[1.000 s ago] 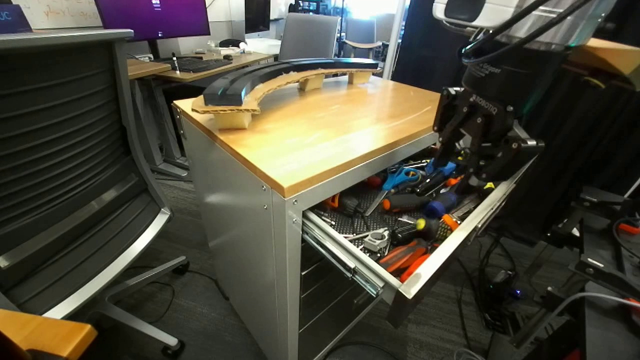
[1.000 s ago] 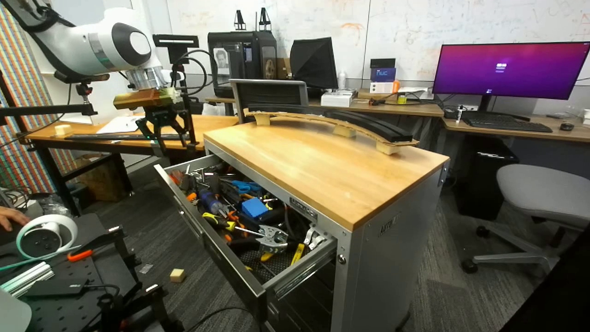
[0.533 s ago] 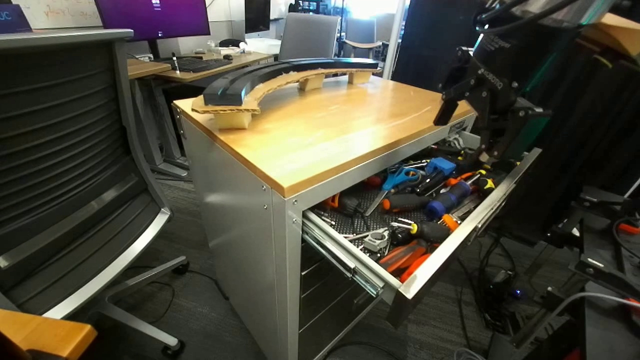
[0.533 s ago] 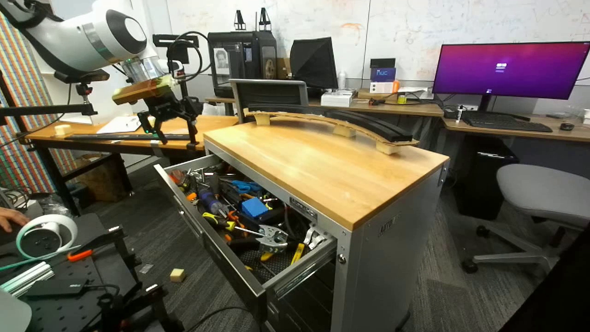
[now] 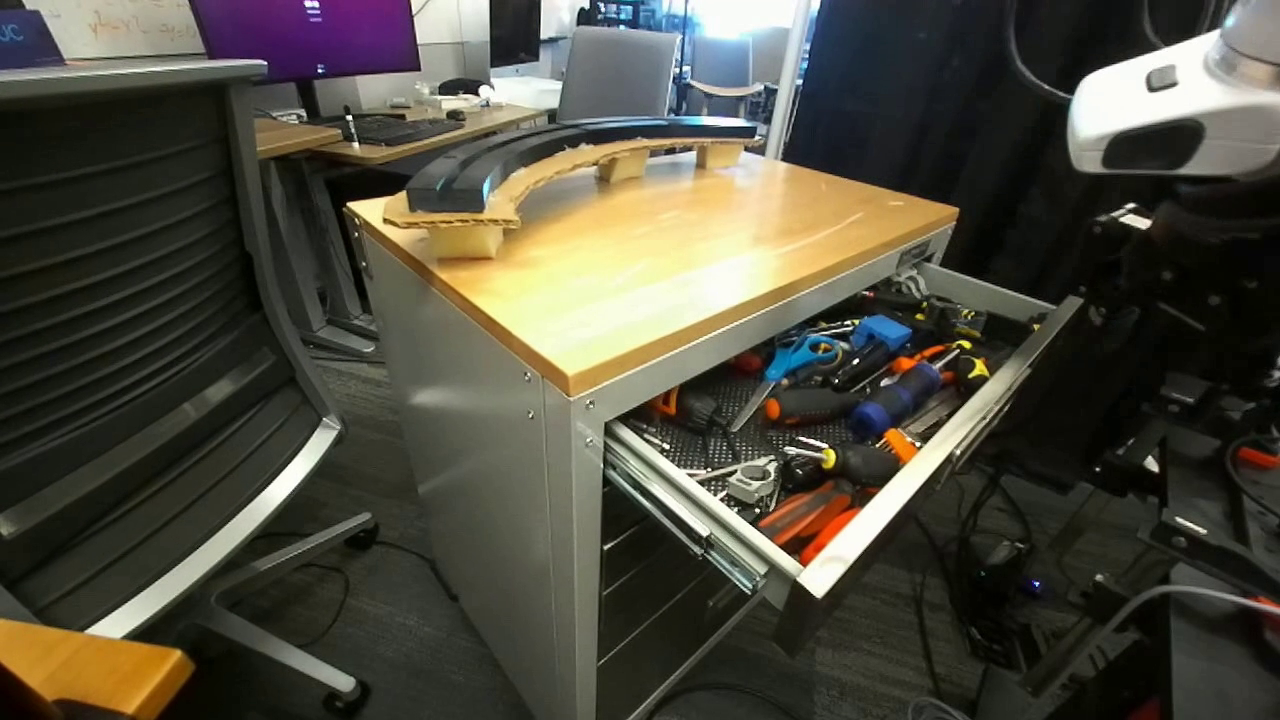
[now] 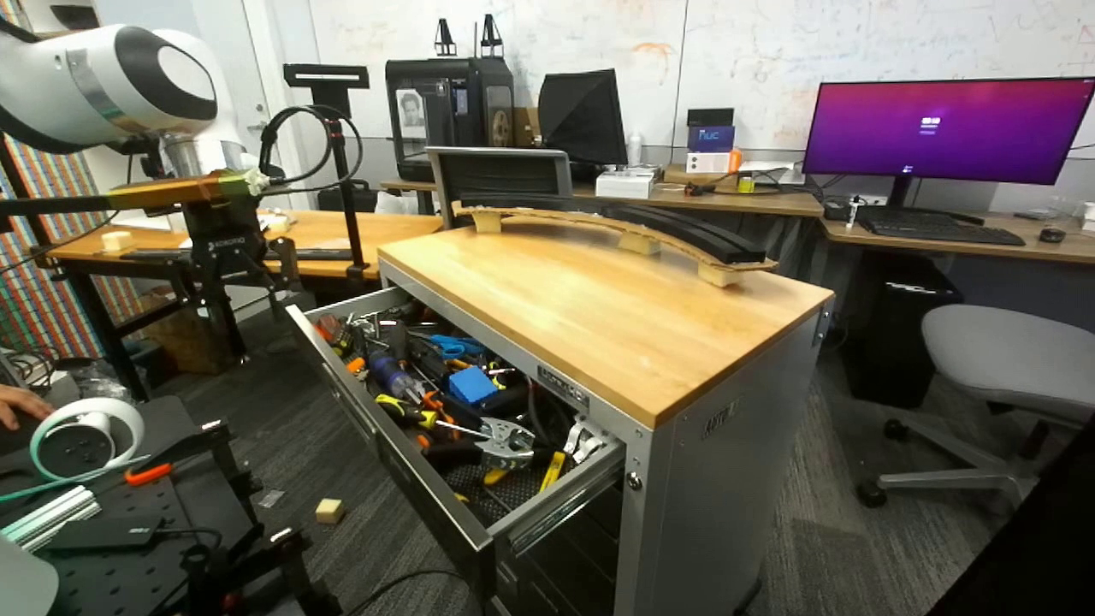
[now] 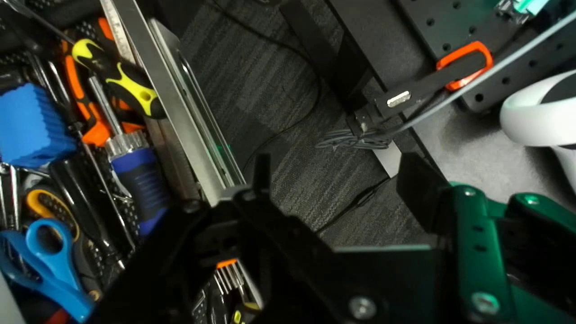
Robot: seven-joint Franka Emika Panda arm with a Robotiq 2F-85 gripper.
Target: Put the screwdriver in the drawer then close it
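Office chair (image 5: 130,330): in an exterior view, well off toward nine o'clock from the screwdriver (image 5: 868,463), the centre for every hour given here.
Cabinet (image 5: 480,430): grey, also toward nine, its wooden top (image 5: 690,280) between ten and eleven.
Curved dark strip (image 5: 540,145): raised above that top, half past ten.
Grey bracket (image 5: 752,480): inside the drawer (image 5: 900,490), just below nine.
Blue scissors (image 5: 790,358): eleven o'clock.
Orange-red handles (image 5: 795,512): between seven and eight, near the screwdriver.
Screwdriver: lying in the drawer between the bracket and the lip, handle black and stubby with a yellow collar, metal shaft aimed near nine.
Blue block (image 5: 882,332): twelve o'clock.
Blue-handled driver (image 5: 897,400): one o'clock.
Drawer: pulled well out, front lip slanting from near seven, past four, up to near two.
Yellow-and-black handle (image 5: 973,372): between one and two, next to the lip.
Gripper (image 7: 337,180): toward two, dark on dark; in the wrist view its fingers stand spread, carpet (image 7: 310,198) showing in the gap. One finger covers part of the lip there; touching or apart, I cannot tell.
Robot arm (image 5: 1170,125): white, above the gripper, between one and two.
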